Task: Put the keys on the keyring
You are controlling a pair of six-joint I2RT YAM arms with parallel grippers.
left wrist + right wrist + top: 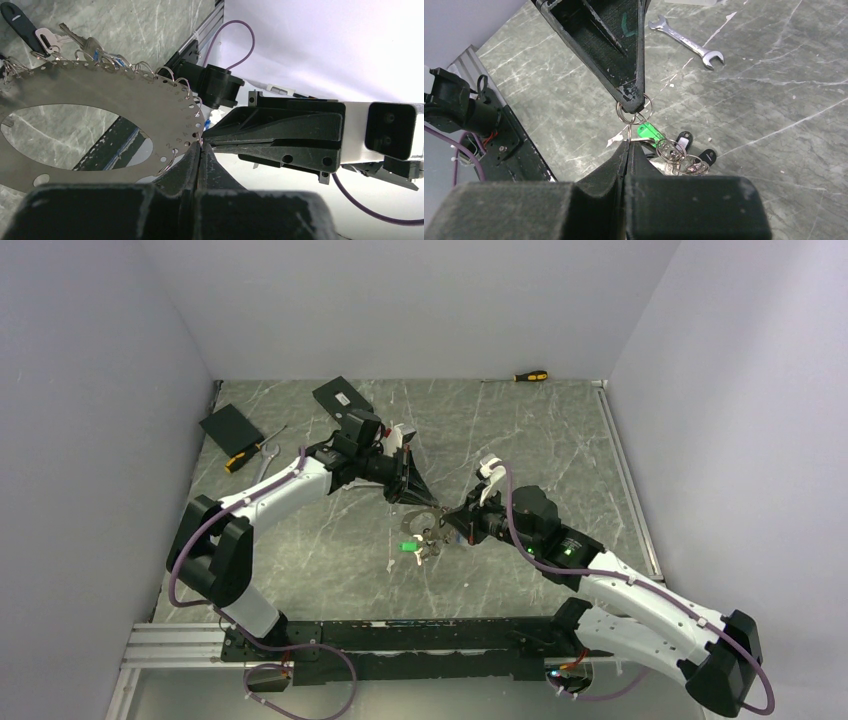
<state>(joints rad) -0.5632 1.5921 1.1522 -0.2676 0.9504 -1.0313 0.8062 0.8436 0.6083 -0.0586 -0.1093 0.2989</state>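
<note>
Jaws of the left gripper point(420, 502) and right gripper point(448, 524) are fully closed, tips meeting above the grey marble counter point(560, 440) on one rim spot of the flat grey perforated metal keyring point(125, 100), probably steadying it aloft for threading; small silver tagged keys point(671, 150) dangle beneath.

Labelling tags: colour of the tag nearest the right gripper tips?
Bright green tag, clearest in right wrist view.
</note>
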